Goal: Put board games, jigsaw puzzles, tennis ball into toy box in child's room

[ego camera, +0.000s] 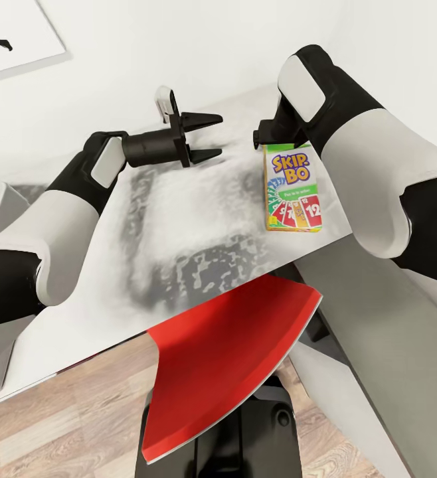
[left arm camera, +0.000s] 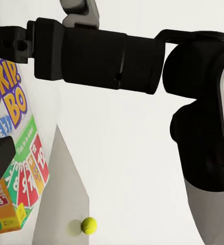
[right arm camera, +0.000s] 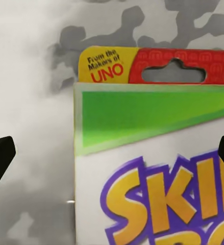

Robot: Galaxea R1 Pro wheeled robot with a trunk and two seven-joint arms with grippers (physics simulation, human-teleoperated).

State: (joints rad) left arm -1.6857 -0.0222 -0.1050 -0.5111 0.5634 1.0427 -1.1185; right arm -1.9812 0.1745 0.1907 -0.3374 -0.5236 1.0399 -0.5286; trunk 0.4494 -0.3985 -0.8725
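The orange-green Skip-Bo board game (ego camera: 293, 189) lies flat on the table (ego camera: 178, 219), whose white top is mottled with grey. My right gripper (ego camera: 260, 137) hovers over the box's top end, open; in the right wrist view its fingertips (right arm camera: 0, 158) stand wide apart, the left one beside the box (right arm camera: 152, 153) and the right one over it, not touching it. My left gripper (ego camera: 212, 138) hangs open and empty to the left of the box, above the table. In the left wrist view the box (left arm camera: 17, 153) lies on the white top and the small tennis ball (left arm camera: 89, 225) on a grey surface beyond it.
A red chair (ego camera: 232, 358) is tucked under the table's front edge, above wooden floor (ego camera: 66, 425). At the far left, behind my left arm, shows a grey sloping wall (ego camera: 2, 199), possibly the toy box. A framed picture (ego camera: 12, 33) hangs on the wall.
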